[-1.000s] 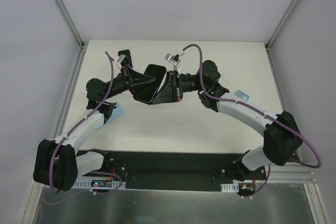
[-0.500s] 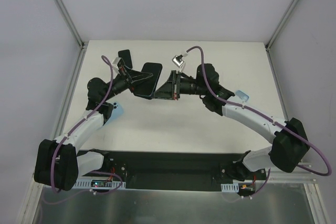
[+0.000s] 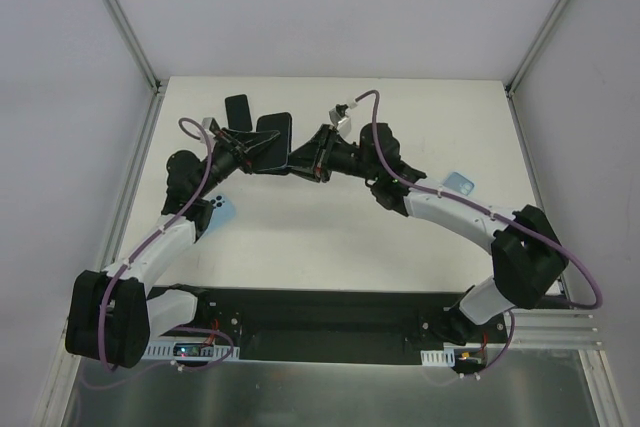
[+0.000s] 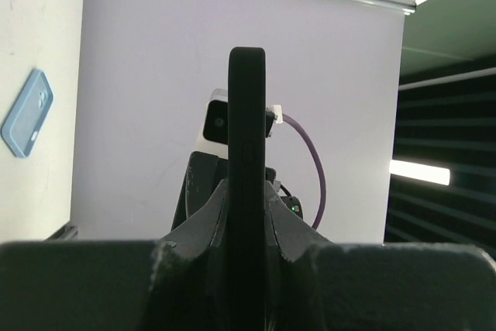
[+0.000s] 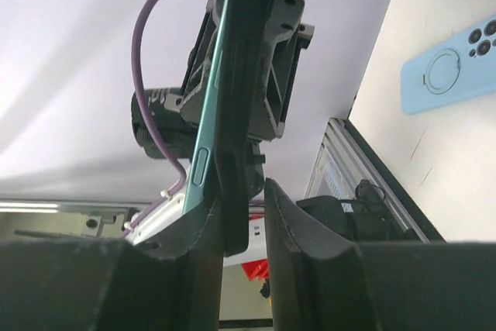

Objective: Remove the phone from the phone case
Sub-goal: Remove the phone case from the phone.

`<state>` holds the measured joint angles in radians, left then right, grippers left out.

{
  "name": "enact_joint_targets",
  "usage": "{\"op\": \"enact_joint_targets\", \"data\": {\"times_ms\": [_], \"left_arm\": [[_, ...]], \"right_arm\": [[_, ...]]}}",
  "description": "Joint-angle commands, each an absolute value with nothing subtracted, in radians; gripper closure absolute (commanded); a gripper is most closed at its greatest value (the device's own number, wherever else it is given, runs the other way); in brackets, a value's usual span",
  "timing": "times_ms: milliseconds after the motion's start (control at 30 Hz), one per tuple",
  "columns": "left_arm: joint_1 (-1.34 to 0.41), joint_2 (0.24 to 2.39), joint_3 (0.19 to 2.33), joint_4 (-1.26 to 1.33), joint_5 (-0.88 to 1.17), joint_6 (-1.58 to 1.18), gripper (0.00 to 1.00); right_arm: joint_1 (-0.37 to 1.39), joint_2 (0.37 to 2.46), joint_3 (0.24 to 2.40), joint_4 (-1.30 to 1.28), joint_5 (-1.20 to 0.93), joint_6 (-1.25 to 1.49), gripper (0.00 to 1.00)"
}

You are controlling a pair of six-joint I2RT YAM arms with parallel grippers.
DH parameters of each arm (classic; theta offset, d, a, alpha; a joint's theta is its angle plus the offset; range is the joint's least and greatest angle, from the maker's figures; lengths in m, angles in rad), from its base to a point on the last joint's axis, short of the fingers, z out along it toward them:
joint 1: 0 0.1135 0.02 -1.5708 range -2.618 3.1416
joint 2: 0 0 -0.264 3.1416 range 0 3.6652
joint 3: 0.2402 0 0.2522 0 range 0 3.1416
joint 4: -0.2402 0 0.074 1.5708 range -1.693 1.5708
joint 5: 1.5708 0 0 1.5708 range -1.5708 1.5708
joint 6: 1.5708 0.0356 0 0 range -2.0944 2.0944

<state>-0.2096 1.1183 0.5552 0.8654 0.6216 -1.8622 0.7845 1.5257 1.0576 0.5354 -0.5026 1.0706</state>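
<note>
The black phone case (image 3: 274, 135) hangs above the table between both arms, with the phone inside it. In the left wrist view the case (image 4: 246, 129) stands edge-on, and my left gripper (image 4: 246, 191) is shut on its lower part. In the right wrist view the phone's teal edge (image 5: 208, 118) shows along the left of the black case (image 5: 246, 98). The case's near end sits between the fingers of my right gripper (image 5: 242, 195). Its left finger touches the case, while the right finger (image 5: 291, 222) stands a little apart, so the jaws are open. Seen from above, my left gripper (image 3: 255, 145) and my right gripper (image 3: 300, 154) face each other.
A flat black phone-shaped slab (image 3: 237, 107) lies on the white table (image 3: 330, 237) at the far left. One light blue case (image 3: 222, 207) lies by the left arm, another (image 3: 458, 183) by the right arm. The cell's posts and walls enclose the table.
Both arms have carried the case toward the far left of the table. My right gripper, shut on the case's end before, has parted its jaws slightly.
</note>
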Motion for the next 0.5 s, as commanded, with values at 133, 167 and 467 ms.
{"op": "enact_joint_targets", "data": {"times_ms": [133, 167, 467], "left_arm": [[-0.282, 1.009, 0.546, 0.937, 0.842, -1.807, 1.00], [-0.288, 1.009, 0.543, 0.934, 0.841, -1.802, 1.00], [-0.299, 1.002, 0.531, 0.838, 0.836, -1.677, 1.00]], "right_arm": [[0.775, 1.672, 1.238, 0.572, -0.244, 1.103, 0.73], [0.775, 1.680, 1.259, 0.565, -0.248, 1.100, 0.73], [0.735, 1.678, 1.287, 0.514, -0.279, 1.048, 0.99]]}}
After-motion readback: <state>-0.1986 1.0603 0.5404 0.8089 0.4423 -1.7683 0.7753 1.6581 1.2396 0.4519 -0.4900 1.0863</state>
